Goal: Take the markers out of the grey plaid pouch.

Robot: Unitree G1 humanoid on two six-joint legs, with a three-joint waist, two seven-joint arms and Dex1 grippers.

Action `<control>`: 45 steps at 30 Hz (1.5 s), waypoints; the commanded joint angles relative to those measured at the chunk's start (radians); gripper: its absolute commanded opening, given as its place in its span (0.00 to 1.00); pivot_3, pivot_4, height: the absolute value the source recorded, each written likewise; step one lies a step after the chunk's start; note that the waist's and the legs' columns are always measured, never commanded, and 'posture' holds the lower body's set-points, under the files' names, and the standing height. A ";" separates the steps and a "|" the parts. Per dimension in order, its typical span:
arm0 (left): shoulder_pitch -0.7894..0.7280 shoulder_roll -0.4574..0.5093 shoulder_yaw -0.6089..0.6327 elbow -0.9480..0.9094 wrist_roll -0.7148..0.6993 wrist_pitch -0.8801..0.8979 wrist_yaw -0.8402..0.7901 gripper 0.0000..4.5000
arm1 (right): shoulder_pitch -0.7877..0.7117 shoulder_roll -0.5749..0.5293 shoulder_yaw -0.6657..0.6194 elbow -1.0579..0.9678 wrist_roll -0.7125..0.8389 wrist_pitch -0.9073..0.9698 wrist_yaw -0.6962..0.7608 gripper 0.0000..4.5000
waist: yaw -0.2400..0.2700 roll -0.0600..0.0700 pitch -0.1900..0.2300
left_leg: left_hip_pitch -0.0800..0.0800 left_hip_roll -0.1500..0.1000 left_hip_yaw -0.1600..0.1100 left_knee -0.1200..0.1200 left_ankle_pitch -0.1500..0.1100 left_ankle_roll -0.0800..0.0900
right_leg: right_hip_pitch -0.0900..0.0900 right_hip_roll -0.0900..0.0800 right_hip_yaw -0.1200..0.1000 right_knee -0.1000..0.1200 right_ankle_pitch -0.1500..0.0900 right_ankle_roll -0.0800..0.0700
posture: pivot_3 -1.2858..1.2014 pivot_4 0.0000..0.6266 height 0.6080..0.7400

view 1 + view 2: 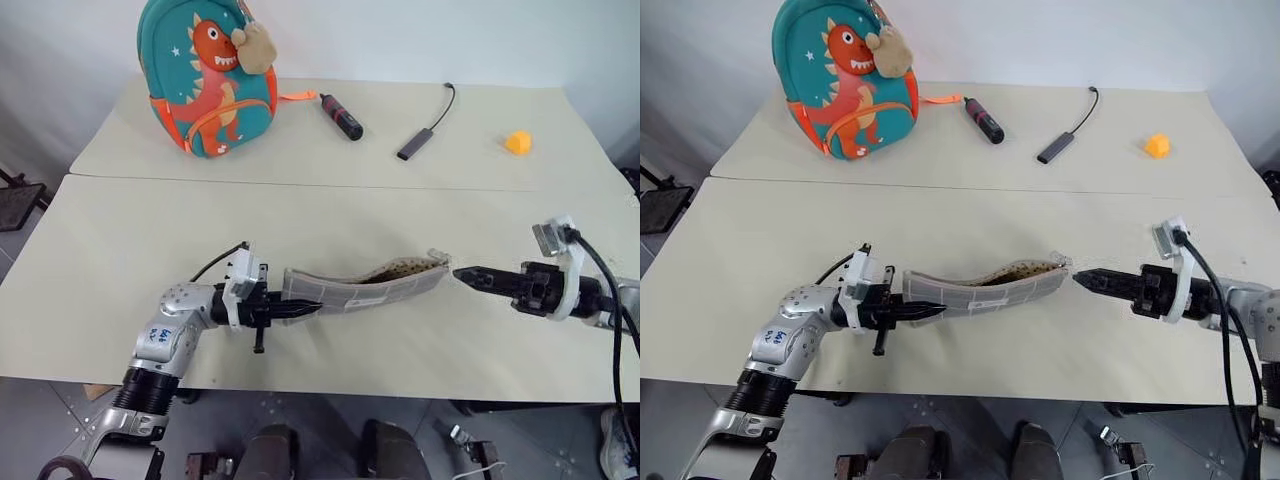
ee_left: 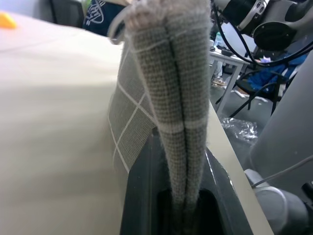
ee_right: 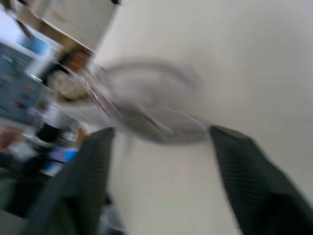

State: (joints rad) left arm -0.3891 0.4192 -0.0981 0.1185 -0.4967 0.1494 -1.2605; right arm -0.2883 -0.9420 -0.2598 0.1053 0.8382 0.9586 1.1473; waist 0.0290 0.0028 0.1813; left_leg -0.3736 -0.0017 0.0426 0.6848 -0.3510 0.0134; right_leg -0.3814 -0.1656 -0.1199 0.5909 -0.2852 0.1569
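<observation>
The pouch [image 1: 362, 288] hangs lifted above the desk [image 1: 120, 230], one end clamped in the left hand [image 1: 300, 309], so its open mouth sags toward the right hand [image 1: 468, 274], whose fingers [image 3: 249, 181] stand apart just beside it. No markers visible.

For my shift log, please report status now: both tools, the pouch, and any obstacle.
Left tool shut on grey plaid pouch end. Right tool open, just off pouch's open end. No markers seen. Nothing in the way.

Silver arms, black grippers, white brackets, black cables
</observation>
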 commanded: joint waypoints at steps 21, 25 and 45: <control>-0.104 -0.124 -0.047 0.159 0.117 -0.189 -0.012 0.00 | -0.192 -0.128 -0.017 -0.280 0.005 -0.143 0.138 0.01 | -0.002 0.000 0.001 | 0.002 0.001 -0.003 0.002 0.000 0.000 | 0.005 0.000 -0.001 -0.001 0.000 0.000 | 0.52 0.24 1.00; -0.102 -0.133 -0.057 0.160 0.130 -0.194 -0.010 0.00 | -0.269 -0.037 0.167 -0.356 -0.056 -0.169 0.115 0.01 | -0.005 0.000 0.001 | 0.002 0.001 -0.004 0.003 0.000 0.000 | 0.005 0.000 -0.002 -0.001 0.000 0.000 | 0.52 0.24 1.00; -0.084 -0.127 -0.061 0.136 0.151 -0.209 0.011 0.00 | -0.251 -0.034 0.475 -0.448 -0.473 -0.362 0.105 0.01 | -0.005 0.000 0.001 | 0.000 0.001 -0.005 0.008 -0.001 0.001 | 0.005 0.000 -0.004 0.001 0.000 0.000 | 0.52 0.24 1.00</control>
State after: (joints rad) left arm -0.4877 0.2877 -0.1589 0.2771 -0.3517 -0.0468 -1.2578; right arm -0.5268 -0.9723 0.2009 -0.2999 0.3913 0.5541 1.2866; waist 0.0237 0.0024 0.1819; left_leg -0.3735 -0.0006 0.0378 0.6927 -0.3517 0.0144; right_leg -0.3765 -0.1656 -0.1234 0.5917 -0.2849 0.1573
